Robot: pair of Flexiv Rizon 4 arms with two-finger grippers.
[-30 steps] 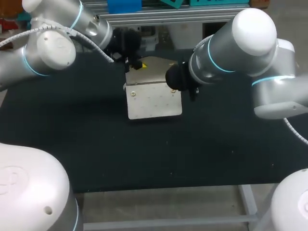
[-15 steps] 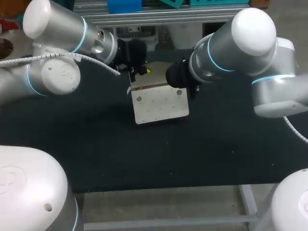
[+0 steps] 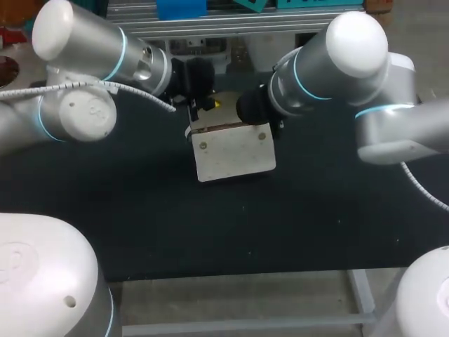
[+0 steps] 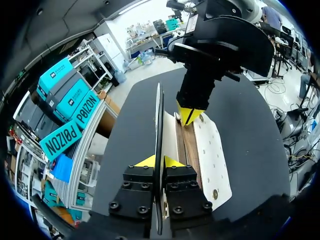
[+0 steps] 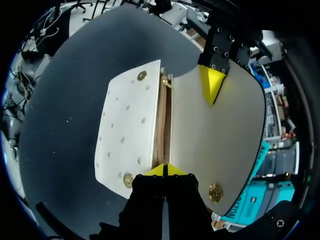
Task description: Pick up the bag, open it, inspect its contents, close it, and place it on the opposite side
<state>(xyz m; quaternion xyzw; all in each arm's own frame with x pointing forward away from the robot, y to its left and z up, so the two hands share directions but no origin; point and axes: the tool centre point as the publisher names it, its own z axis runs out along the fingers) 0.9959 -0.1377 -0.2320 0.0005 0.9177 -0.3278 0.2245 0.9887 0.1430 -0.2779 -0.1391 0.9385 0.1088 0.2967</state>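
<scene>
Already held at the middle of the bench (image 3: pixel 140 232), the bag (image 3: pixel 235 151) has its flap (image 5: pixel 220 135) swung open. Beyond it, the left pincer (image 4: pixel 160 161) is clenched on the flap's edge, the right pincer (image 5: pixel 165 169) on the bag's mouth. Inspecting, closing and placing across look left to do.

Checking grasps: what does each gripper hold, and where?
Left gripper holds the bag by its flap edge; right gripper, by one end of its mouth.

Bag (image 3: pixel 233 151) held above table (image 3: pixel 210 232), left tool (image 4: pixel 159 162) at far-left corner, right tool (image 5: pixel 164 170) far-right
</scene>
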